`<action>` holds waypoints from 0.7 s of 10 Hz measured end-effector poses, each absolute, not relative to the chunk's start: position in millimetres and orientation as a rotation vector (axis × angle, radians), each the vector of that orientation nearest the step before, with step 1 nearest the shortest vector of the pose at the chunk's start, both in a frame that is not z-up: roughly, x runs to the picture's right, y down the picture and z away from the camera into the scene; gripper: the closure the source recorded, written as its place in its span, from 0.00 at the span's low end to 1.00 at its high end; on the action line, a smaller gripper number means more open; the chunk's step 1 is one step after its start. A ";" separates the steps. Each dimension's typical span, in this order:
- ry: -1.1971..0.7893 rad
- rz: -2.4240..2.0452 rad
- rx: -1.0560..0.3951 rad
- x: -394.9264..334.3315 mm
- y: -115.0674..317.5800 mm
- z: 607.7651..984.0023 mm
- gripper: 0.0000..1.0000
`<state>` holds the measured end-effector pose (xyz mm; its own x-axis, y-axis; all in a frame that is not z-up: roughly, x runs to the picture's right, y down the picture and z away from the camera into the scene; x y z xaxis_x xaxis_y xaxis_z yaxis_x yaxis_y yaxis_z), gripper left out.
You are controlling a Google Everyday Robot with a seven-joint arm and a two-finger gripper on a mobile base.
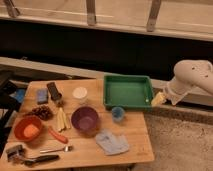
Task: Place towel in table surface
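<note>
Several small things crowd the left of the table [137,131]: an orange bowl [29,129], a blue sponge [42,95], a red pepper [57,135] and a spoon [55,149]. Nearer the middle stand a white cup [80,94] and a purple bowl [85,119]. Just right of that bowl, toward the front edge, the towel [112,142] lies crumpled but flat on the bare wood, touching nothing that can be made out. Behind it sits a blue cup [118,114], and behind that a green tray [128,91], which looks empty.

Farthest right, the gripper [159,99] hangs off the table, just beside the tray's right wall and well apart from the towel. Whether it is open or closed cannot be told, and nothing can be seen in its hold.

With the towel resting on the tabletop and the arm [192,77] out to the side, the placing step looks done. The next move probably asks only that the arm stay clear of the tray and cup, leaving the towel undisturbed.
</note>
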<state>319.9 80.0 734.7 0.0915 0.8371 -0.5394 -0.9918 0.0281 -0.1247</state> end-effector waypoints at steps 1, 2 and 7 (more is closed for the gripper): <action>0.361 1.438 -0.559 309.0 84.5 735.2 0.29; 0.361 1.410 -0.596 290.5 93.7 737.4 0.29; 0.318 1.305 -0.710 223.0 117.9 741.9 0.29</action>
